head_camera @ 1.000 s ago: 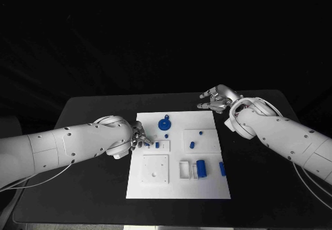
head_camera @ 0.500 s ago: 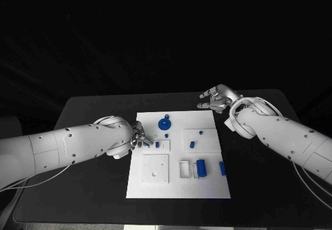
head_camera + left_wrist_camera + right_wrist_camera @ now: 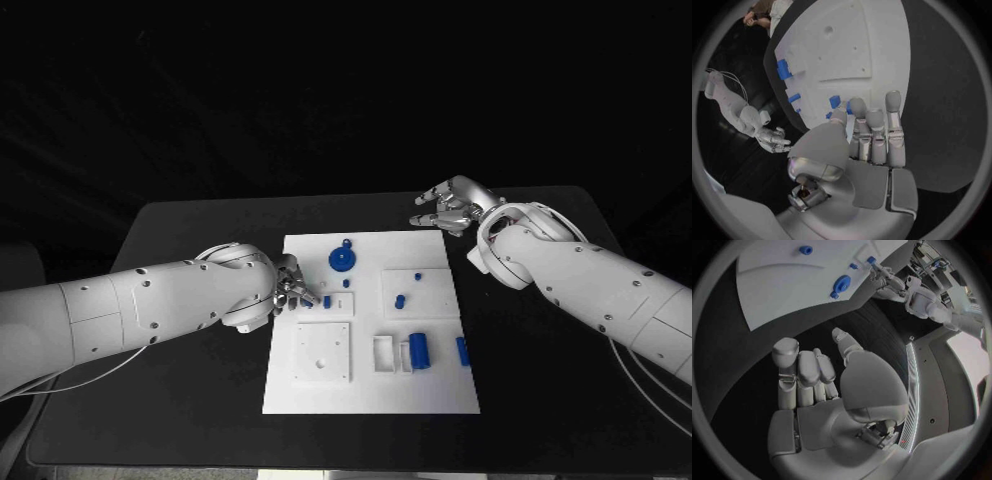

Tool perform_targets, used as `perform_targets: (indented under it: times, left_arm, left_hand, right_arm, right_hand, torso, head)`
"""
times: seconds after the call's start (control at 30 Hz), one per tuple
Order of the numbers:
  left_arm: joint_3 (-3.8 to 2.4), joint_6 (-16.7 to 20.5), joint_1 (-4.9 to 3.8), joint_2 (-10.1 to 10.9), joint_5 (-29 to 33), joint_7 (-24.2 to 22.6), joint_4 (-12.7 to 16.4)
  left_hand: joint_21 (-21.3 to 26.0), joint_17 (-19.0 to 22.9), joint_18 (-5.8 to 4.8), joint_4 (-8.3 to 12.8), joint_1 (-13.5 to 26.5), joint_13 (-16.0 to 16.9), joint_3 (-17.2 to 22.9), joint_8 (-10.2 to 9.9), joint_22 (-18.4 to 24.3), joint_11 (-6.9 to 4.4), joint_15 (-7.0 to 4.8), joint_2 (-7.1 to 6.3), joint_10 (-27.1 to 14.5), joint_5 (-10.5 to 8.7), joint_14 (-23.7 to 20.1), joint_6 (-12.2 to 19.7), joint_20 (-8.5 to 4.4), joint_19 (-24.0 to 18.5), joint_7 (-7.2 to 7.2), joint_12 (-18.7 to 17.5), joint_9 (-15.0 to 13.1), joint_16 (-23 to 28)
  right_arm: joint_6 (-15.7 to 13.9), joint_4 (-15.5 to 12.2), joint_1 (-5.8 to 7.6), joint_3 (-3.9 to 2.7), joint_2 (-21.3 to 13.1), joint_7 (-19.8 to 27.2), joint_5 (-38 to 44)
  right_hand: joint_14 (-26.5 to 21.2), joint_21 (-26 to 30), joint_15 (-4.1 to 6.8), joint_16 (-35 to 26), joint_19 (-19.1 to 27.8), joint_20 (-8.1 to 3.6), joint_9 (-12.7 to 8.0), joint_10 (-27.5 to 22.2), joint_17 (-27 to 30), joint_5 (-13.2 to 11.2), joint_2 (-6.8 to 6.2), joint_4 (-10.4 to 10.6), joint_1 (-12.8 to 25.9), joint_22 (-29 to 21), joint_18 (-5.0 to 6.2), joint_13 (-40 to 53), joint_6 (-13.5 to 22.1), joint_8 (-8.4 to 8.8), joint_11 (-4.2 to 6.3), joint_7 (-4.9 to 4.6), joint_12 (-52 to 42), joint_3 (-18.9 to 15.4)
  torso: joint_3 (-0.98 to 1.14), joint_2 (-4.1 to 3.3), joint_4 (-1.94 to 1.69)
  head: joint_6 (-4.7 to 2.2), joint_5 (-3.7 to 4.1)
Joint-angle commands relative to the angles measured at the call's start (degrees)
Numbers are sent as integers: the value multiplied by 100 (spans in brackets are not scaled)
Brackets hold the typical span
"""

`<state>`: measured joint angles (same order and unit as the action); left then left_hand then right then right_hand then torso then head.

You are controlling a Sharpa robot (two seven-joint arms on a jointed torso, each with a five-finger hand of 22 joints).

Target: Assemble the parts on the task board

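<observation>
Task board (image 3: 368, 330): left hand (image 3: 284, 290) pinches a small blue part (image 3: 835, 101) at its edge. Right hand (image 3: 451, 208) curled, holding nothing. Advice: seat the part squarely, press gently

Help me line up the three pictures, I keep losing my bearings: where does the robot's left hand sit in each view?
Head view: left hand at the task board's left edge, fingertips over the small blue parts.
Left wrist view: its own hand, rising through the middle.
Right wrist view: small, beyond the board's far edge.
Shared landmark: the white task board.
</observation>
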<state>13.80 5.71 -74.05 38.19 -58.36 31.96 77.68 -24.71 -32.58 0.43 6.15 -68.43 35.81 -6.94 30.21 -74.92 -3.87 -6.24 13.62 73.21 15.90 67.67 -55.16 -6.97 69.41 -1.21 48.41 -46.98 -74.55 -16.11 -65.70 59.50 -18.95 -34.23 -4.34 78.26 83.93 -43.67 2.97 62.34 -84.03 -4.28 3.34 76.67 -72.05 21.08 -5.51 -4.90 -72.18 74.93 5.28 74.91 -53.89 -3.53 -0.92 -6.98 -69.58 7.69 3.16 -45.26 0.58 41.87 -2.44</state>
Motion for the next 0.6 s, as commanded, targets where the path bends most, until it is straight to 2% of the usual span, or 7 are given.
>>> perform_targets:
  times: [0.03, 0.27, 0.6]
  left_arm:
    - [-1, -121, 13, -25, 27, -99, -20]
    - [-2, -163, 56, -40, 29, -113, -60]
    - [-2, -180, 70, -23, -30, -118, -73]
  left_hand:
    - [-16, 4, 36, 340, -66, 10, 330, 36, -107, -5, 18, 164, -2, -53, 30, -140, -10, 18, 197, 17, -151, 26]
    - [-15, 7, 37, 344, -71, 12, 329, 42, -108, -4, 20, 168, -8, -72, 30, -131, -9, 18, 195, 20, -163, 29]
    - [-10, 12, 38, 362, -87, 14, 325, 43, -108, -1, 22, 171, -20, -76, 26, -124, -6, 15, 192, 28, -172, 36]
  right_arm:
    - [68, -6, -4, -2, 7, 29, 37]
    - [70, -2, -4, -2, 8, 31, 37]
    - [73, -3, -4, -2, 8, 31, 37]
  right_hand:
    - [-7, 17, 14, -40, -150, 15, 8, -20, 5, 32, 10, -36, 48, 505, 101, 52, -28, 13, 10, 8, 15, 12]
    - [-7, 17, 14, -40, -150, 15, 8, -20, 5, 32, 10, -36, 48, 505, 101, 52, -28, 13, 10, 8, 15, 12]
    - [-6, 21, 15, -43, -152, 15, 8, -21, 6, 37, 16, -39, 57, 504, 101, 50, -26, 13, 9, 7, 17, 14]
  torso:
    - [-1, 0, -1]
    - [-9, -2, -1]
    - [-8, -2, 0]
  head:
    - [-1, 4]
    - [7, 10]
    - [13, 3]
